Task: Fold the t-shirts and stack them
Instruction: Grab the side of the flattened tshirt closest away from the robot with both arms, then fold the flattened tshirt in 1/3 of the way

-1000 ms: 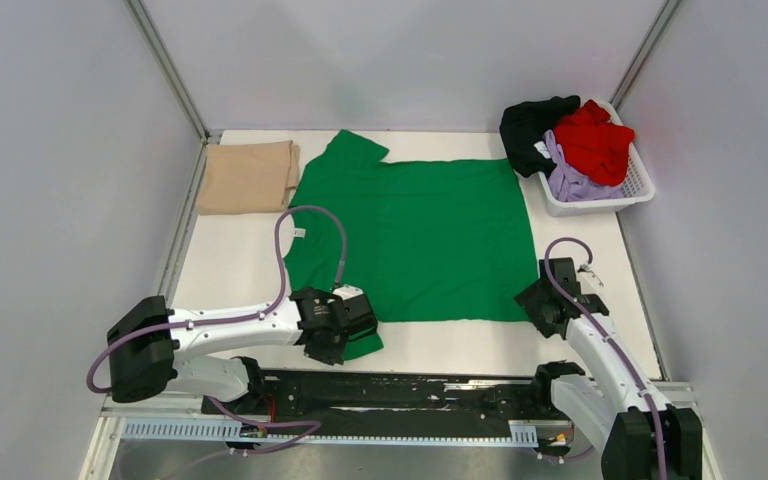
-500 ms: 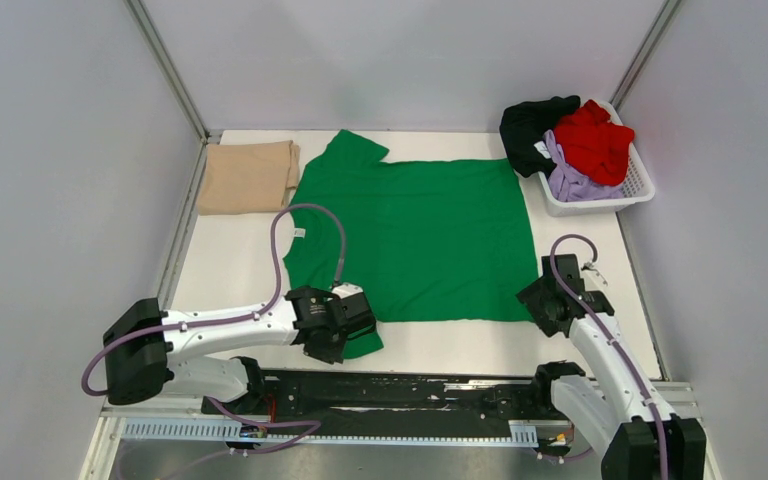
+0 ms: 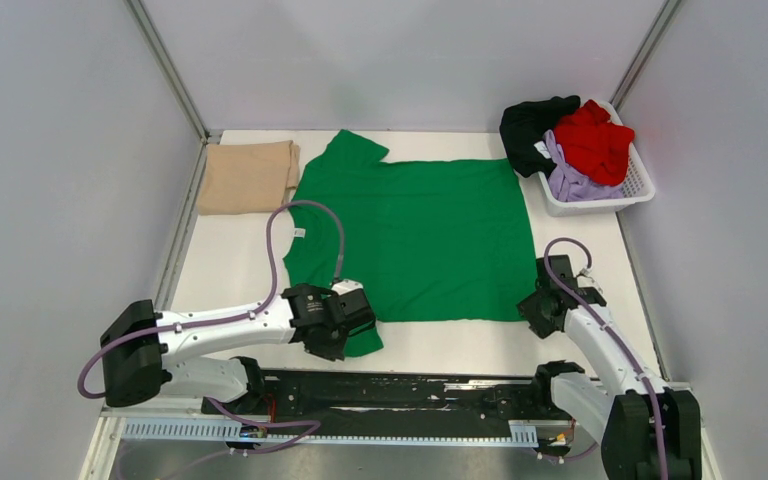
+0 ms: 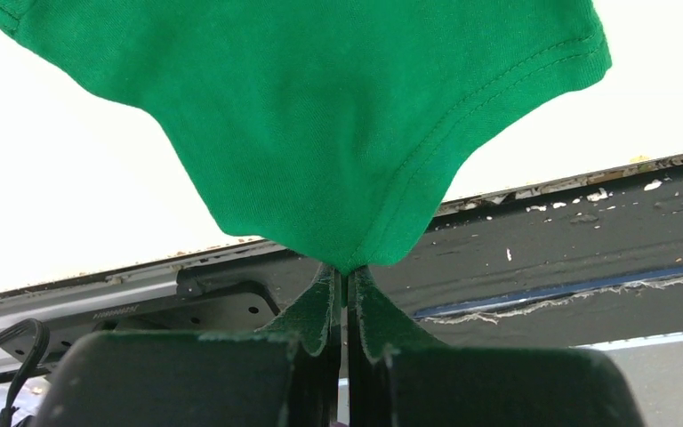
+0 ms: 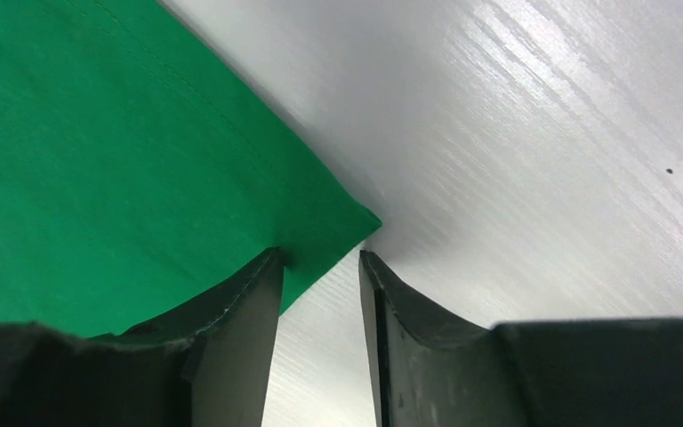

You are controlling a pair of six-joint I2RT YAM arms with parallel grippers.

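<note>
My left gripper is pinched tight on the hem of the green t-shirt's near sleeve, at the shirt's 7 o'clock. My right gripper stands parted at its 5 o'clock with only the tip of the hem corner between the fingers, nothing held. I judge the right should reach deeper onto that corner and close firmly, then both lift level and carry the near edge toward 12 o'clock, keeping the fold short of the folded tan t-shirt at the table's 10 o'clock.

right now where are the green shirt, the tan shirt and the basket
green shirt (image 3: 430,240): top view, middle of its spread body
tan shirt (image 3: 248,177): top view, centre of the folded cloth
basket (image 3: 600,206): top view, its white near wall
</note>
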